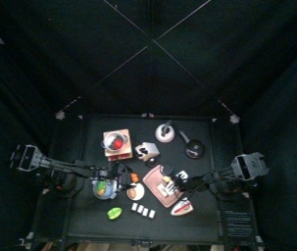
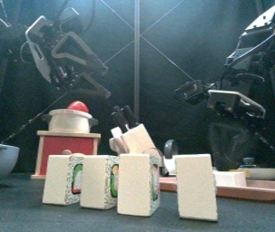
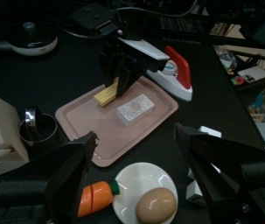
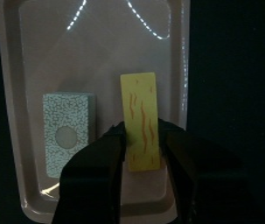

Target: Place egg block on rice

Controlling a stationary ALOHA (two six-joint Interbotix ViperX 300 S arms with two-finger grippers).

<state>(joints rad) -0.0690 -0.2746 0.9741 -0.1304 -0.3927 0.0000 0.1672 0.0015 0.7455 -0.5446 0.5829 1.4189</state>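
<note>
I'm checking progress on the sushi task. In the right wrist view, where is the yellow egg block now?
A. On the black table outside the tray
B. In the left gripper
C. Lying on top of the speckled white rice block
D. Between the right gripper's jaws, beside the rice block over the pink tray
D. The yellow rectangular egg block sits between the right gripper jaws, next to the speckled white rice block, over the pink plastic tray.

no readable text, no labels, no brands, no numbers on anything in view
</note>
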